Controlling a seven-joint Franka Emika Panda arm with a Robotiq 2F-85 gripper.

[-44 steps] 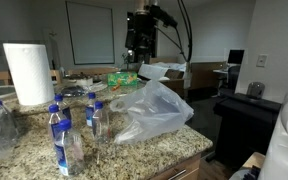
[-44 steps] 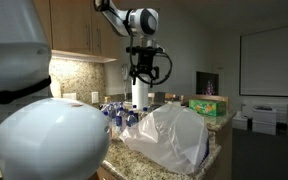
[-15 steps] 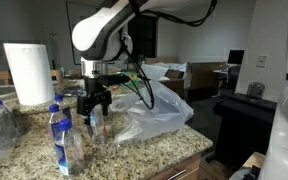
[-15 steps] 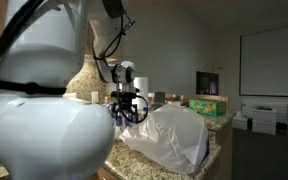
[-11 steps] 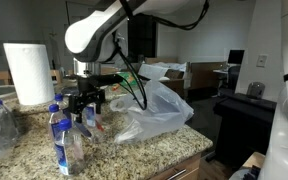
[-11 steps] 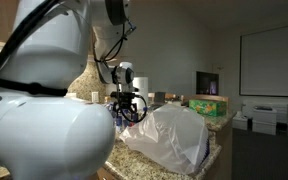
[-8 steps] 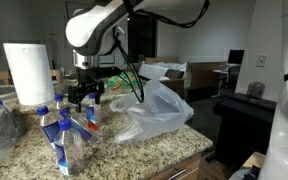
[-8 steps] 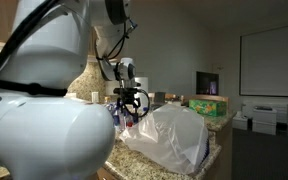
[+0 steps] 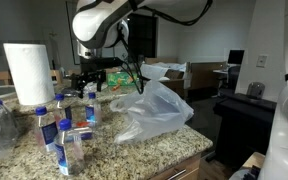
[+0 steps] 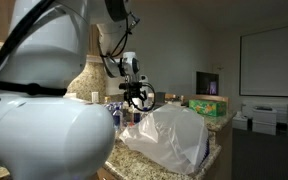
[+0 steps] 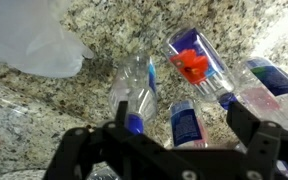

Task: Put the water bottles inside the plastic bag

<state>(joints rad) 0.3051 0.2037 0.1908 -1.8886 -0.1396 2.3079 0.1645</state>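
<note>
Granite counter (image 9: pixel 179 142) runs across the front. Nearest you in an exterior view, several bottles (image 9: pixel 64 142) stand upright on it in a loose group, blue caps up, well to the side of the bag (image 9: pixel 152 108). One bottle (image 9: pixel 91 108) stands a little behind them, right under your hand (image 9: pixel 88 88); from this angle you cannot tell whether the two touch.

The wrist view settles the grip. Your hand (image 11: pixel 179 118) has its fingers (image 11: pixel 246 125) spread wide with nothing clamped between them, and it hangs over four bottles (image 11: pixel 134 85) on the counter (image 11: pixel 114 30). One of those shows a red patch (image 11: pixel 192 66), too blurred to name. A corner of the bag (image 11: pixel 29 40) lies at the upper edge of that view, apart from the bottles.

In both exterior views the bag (image 10: pixel 169 135) sits crumpled on the counter just beside your hand (image 10: pixel 136 97). Behind the bottles a towel roll (image 9: pixel 26 72) stands upright. Farther back a green box (image 9: pixel 121 76) rests near the bag.
</note>
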